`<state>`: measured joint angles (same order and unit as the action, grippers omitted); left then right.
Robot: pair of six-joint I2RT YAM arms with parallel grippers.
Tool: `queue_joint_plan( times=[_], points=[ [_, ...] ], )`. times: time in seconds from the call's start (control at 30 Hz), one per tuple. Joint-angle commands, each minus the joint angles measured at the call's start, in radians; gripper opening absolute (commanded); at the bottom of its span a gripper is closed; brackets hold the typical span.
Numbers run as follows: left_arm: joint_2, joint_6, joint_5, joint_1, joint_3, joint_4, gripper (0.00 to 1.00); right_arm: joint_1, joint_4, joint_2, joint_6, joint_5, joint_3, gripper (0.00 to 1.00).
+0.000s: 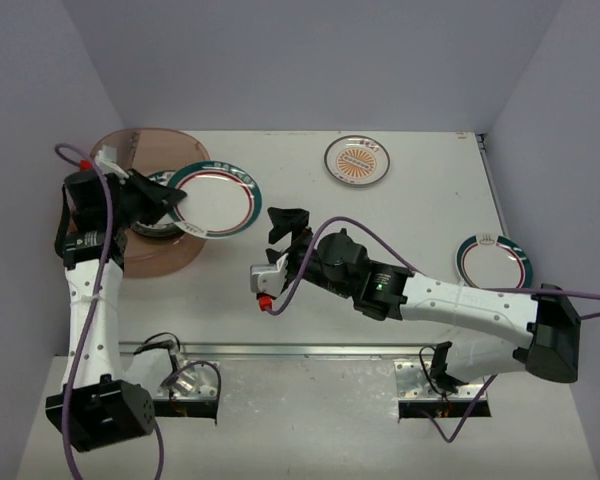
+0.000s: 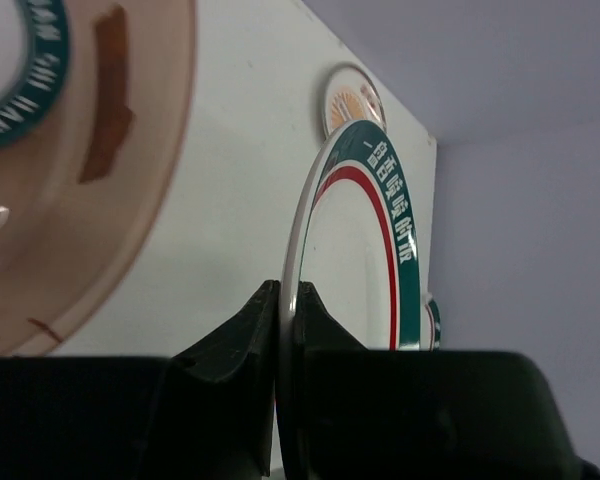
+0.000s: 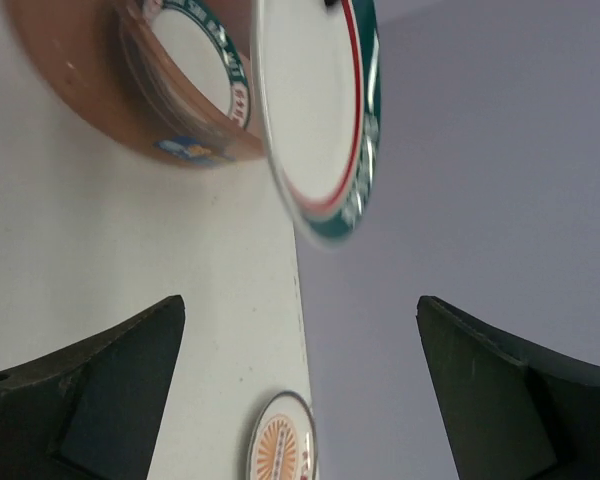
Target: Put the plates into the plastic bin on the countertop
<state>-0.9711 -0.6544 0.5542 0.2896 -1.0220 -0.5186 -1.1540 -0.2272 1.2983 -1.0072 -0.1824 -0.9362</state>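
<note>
My left gripper [image 1: 176, 212] is shut on the rim of a teal-rimmed lettered plate [image 1: 216, 199] and holds it above the right edge of the reddish-brown plastic bin [image 1: 115, 150]. The left wrist view shows the plate [image 2: 355, 270] edge-on between my fingers [image 2: 242, 335]. Another teal lettered plate [image 2: 20, 70] lies inside the bin [image 2: 130, 200]. My right gripper [image 1: 288, 228] is open and empty over the middle of the countertop [image 1: 380, 210]. An orange sunburst plate [image 1: 357, 160] lies at the back. A green-and-red rimmed plate [image 1: 493, 261] lies at the right.
The right wrist view shows the held plate [image 3: 315, 110], the bin [image 3: 90, 90] and the sunburst plate [image 3: 280, 440] ahead of my open fingers [image 3: 110, 370]. A metal front rail [image 1: 300, 351] runs along the near edge. Purple walls close in the back and sides.
</note>
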Motion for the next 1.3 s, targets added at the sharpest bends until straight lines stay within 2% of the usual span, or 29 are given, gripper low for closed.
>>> queue_joint_plan(
  times=[0.0, 0.07, 0.13, 0.27, 0.5, 0.53, 0.67, 0.73, 0.8, 0.83, 0.87, 1.07, 1.27],
  points=[
    [-0.070, -0.074, -0.096, 0.247, -0.064, 0.054, 0.00, 0.121, -0.039, -0.132, 0.391, -0.145, 0.014, 0.99],
    [-0.105, -0.113, -0.149, 0.290, -0.035, 0.093, 0.00, 0.181, 0.063, -0.192, 0.610, -0.147, 0.007, 0.99],
    [-0.118, -0.144, -0.206, 0.303, -0.015, 0.150, 0.00, 0.234, 0.114, -0.236, 0.708, -0.129, 0.025, 0.99],
    [-0.223, -0.184, -0.373, 0.304, -0.009, 0.201, 0.00, 0.254, 0.168, -0.334, 0.802, -0.138, 0.106, 0.99],
    [-0.459, -0.222, -0.393, 0.295, -0.025, 0.346, 0.01, 0.255, 0.175, -0.430, 0.928, -0.031, 0.214, 0.99],
    [-0.486, -0.223, -0.373, 0.293, -0.036, 0.356, 0.08, 0.255, 0.175, -0.427, 0.944, -0.011, 0.218, 0.99],
    [-0.624, -0.214, -0.296, 0.276, -0.071, 0.387, 0.20, 0.257, 0.196, -0.413, 0.973, 0.012, 0.227, 0.99],
    [-0.644, -0.194, -0.312, 0.254, -0.086, 0.357, 0.47, 0.255, 0.207, -0.404, 0.979, 0.015, 0.229, 0.99],
    [-0.643, -0.178, -0.359, 0.229, -0.096, 0.326, 0.82, 0.258, 0.222, -0.393, 0.990, 0.011, 0.223, 0.99],
    [-0.643, -0.163, -0.385, 0.212, -0.106, 0.307, 0.95, 0.259, 0.224, -0.385, 0.998, 0.003, 0.220, 0.99],
    [-0.646, -0.149, -0.420, 0.196, -0.126, 0.275, 1.00, 0.262, 0.240, -0.371, 1.024, -0.003, 0.213, 0.99],
    [-0.743, -0.148, -0.522, 0.169, -0.223, 0.102, 1.00, 0.354, 0.372, -0.222, 1.212, 0.047, 0.127, 0.99],
    [-0.744, -0.139, -0.526, 0.164, -0.248, 0.060, 1.00, 0.377, 0.416, -0.164, 1.339, -0.010, 0.101, 0.99]
  ],
)
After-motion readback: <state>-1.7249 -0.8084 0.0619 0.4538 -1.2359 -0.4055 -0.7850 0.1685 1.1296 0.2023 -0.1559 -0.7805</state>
